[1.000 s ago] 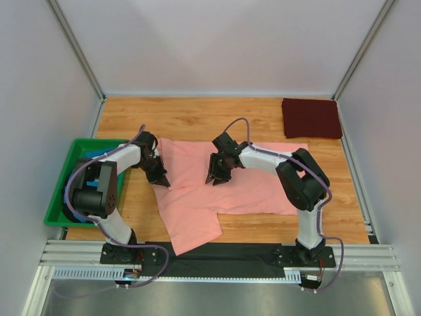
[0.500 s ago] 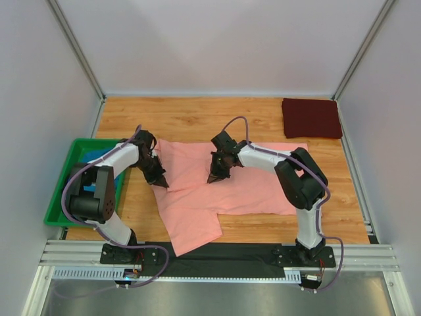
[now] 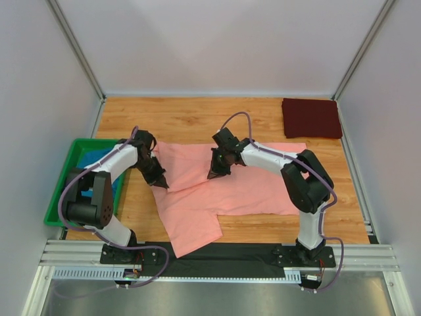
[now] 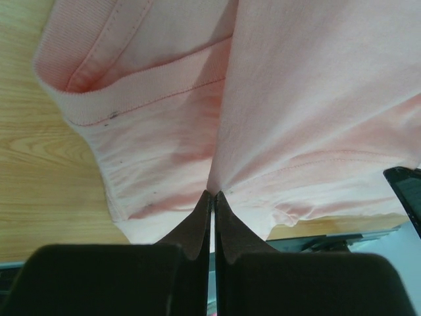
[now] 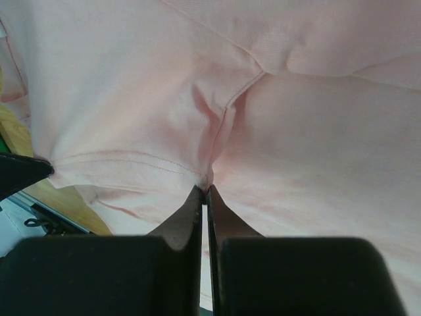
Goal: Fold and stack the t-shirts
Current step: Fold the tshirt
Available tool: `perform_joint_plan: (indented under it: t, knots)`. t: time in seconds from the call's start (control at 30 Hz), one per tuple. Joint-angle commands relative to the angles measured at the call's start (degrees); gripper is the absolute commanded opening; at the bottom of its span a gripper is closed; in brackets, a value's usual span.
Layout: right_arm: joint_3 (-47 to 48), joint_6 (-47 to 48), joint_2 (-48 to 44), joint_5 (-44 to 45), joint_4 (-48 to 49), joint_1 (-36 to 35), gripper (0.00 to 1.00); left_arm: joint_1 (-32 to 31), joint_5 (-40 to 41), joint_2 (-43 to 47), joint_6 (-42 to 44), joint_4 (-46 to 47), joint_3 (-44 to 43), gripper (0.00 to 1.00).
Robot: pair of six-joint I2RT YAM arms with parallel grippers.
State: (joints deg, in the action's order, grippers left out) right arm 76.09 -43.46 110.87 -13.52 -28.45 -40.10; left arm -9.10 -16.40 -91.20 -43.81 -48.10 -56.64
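Right hand (image 3: 214,176) now clamped on salmon-pink t-shirt (image 3: 256,189) — left hand (image 3: 162,184) pinching its edge

The left arm (image 3: 122,157) and right arm (image 3: 270,157) share white links, black joints, looping purple cables (image 3: 240,113) and dark tapered fingers (image 4: 194,232).

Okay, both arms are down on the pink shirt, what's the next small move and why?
Probably lift both together a little. The left gripper and right gripper are each shut on a pinch of the salmon-pink t-shirt, which lies spread on the table, so an even raise should start the fold.
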Motion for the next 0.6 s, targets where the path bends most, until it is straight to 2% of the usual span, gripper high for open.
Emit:
perform_joint_plan:
  t: [0.0, 0.4, 0.47, 0.5, 0.57]
  knots:
    - [0.72, 0.84, -2.41, 1.21, 0.67, -0.25, 0.00, -1.52, -0.47, 2.95, -3.82, -0.95, 0.57, 0.00]
    - [-2.00, 1.10, -4.17, 2.00, 0.85, -0.33, 0.00, -3.55, -0.73, 1.29, -10.50, 1.60, 6.10, 0.00]
    - [-2.61, 1.10, -4.17, 1.83, 0.94, -0.33, 0.00, -3.64, -0.38, 0.24, -10.16, 1.17, 5.50, 0.06]
    - [-3.05, 1.10, -4.17, 1.74, 1.02, -0.25, 0.00, -3.64, -0.04, -0.12, -9.98, 0.73, 5.14, 0.15]
    - [-3.06, 1.62, -4.08, 1.74, 0.15, -0.25, 0.00, -3.64, 0.49, -0.91, -9.01, -0.15, 3.39, 0.24]
